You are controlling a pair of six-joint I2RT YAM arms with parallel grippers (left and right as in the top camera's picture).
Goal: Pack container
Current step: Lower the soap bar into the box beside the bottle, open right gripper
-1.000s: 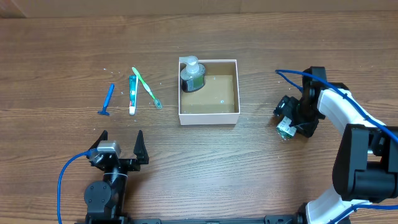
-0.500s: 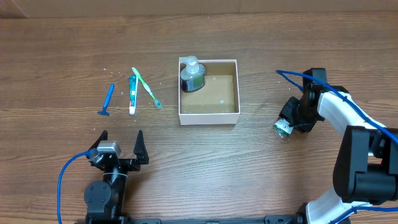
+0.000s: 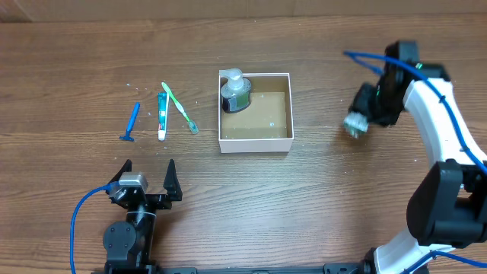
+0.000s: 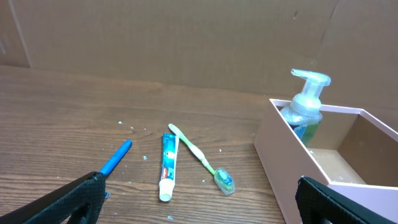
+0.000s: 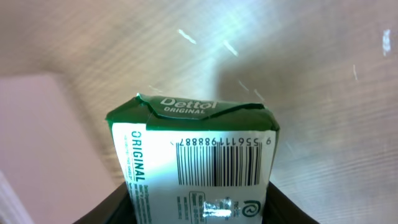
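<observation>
The container [image 3: 255,139] is a square white-walled box with a brown inside, mid-table; its near wall [image 4: 283,162] shows in the left wrist view. A clear pump soap bottle [image 3: 234,93] stands in its back left corner. My right gripper [image 3: 359,119] is lifted above the table to the right of the container, shut on a green and white Dettol soap pack [image 5: 196,158] that fills the gap between its jaws. My left gripper [image 3: 148,179] stands wide open near the front edge, holding nothing.
Left of the container lie a blue razor [image 3: 132,122], a toothpaste tube [image 3: 162,116] and a green toothbrush [image 3: 179,107]. The same razor [image 4: 115,157], tube [image 4: 168,165] and toothbrush [image 4: 199,157] show in the left wrist view.
My right gripper closed on the soap pack on the table, then lifted it up and toward the back. The left arm stayed still.
</observation>
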